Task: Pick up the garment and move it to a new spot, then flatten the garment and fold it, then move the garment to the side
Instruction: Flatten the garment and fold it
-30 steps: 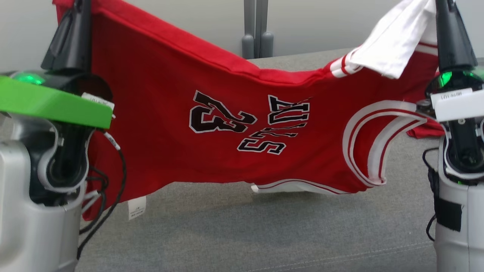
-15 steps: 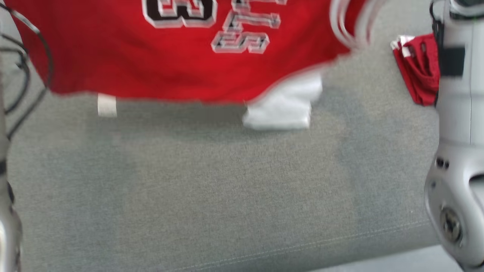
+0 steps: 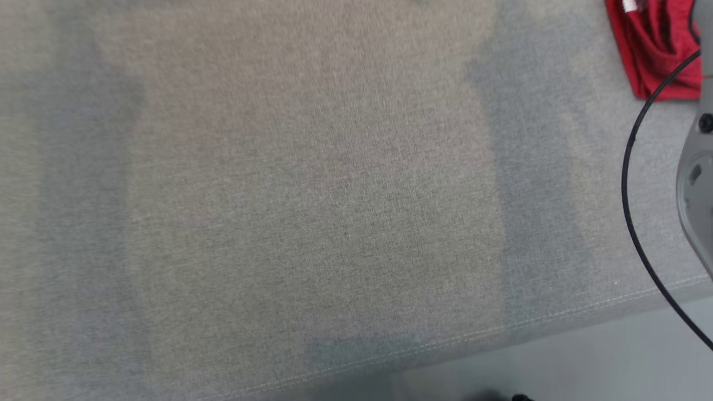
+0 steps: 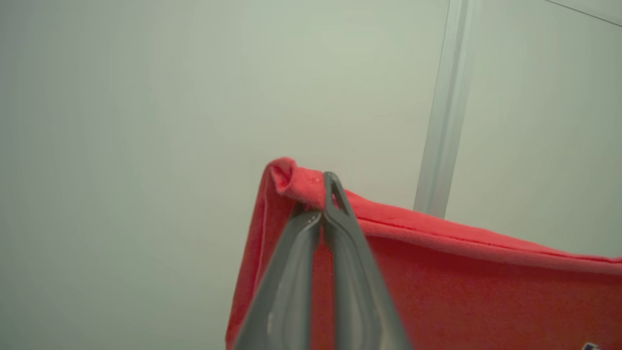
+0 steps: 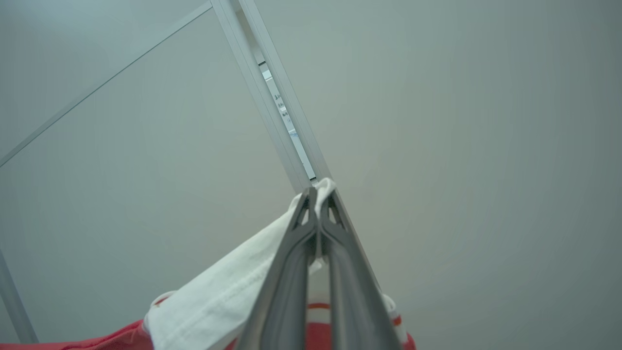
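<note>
Head camera has dipped since a second ago, so it's now looking down at the bare grey worktop (image 3: 312, 195). The jersey (image 4: 461, 282) is held up high. Left gripper (image 4: 323, 201) jaws pinch its red corner, and right gripper (image 5: 318, 204) jaws pinch the white part. Looks ready to lay down. There's loads of room mid-worktop, but mind the front seam edge and the red bundle (image 3: 652, 50) at far right.

The garment (image 4: 461, 291) runs off the bottom and right edges of the left wrist view, and the left hand (image 4: 323, 206) covers part of its hem. In the right wrist view its white part passes behind the right hand (image 5: 318, 200); print on the rail (image 5: 285, 114) is too small to read. The head view is blurred, and its top edge cuts off a red cloth (image 3: 652, 55)
</note>
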Robot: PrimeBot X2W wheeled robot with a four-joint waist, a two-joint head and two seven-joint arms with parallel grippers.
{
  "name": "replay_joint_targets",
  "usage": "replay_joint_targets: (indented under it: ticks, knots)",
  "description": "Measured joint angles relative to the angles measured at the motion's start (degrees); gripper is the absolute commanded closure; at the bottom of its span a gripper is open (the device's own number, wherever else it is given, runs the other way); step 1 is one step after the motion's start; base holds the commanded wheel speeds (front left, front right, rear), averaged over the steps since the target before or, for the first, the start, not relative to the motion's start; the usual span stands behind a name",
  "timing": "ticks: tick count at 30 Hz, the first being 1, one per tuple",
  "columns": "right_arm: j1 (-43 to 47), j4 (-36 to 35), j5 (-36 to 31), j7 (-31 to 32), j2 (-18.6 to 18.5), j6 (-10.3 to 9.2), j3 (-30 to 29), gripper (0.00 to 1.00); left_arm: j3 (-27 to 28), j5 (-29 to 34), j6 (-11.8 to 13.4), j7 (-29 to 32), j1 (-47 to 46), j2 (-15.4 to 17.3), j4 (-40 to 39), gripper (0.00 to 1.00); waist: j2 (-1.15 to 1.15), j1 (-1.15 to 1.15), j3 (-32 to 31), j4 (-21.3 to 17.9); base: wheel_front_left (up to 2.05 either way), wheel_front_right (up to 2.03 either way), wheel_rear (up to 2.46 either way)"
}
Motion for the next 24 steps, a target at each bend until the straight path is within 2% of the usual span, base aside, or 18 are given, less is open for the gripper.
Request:
replay_joint_targets:
  ticks: [5,12,17,24]
  knots:
    - [4.34,0.33,4.2,-0.31,0.07,0.0,5.16,1.0,-0.18,-0.18,-2.43,-3.6,2.09,1.04,6.2,1.0,0.0,0.0,5.55,-0.71,0.0,0.0,0.0]
    - [15.09,-10.49,9.78,-0.47,0.12,0.0,10.17,1.0,1.65,-3.21,-7.28,-7.9,8.53,1.7,8.82,1.0,0.0,0.01,10.85,-1.47,0.0,0.0,0.0]
    - [23.49,-18.15,11.78,-0.48,-0.73,0.0,10.72,1.0,2.38,-4.85,-9.31,-9.1,14.87,2.04,5.84,1.0,0.0,-0.01,10.06,-1.48,0.0,0.0,0.0]
    - [38.37,-27.76,17.27,0.46,-3.94,0.0,12.3,1.0,4.33,-8.24,-10.03,-9.99,29.36,0.12,-1.76,1.0,0.0,-0.01,6.25,-0.13,0.0,0.0,0.0]
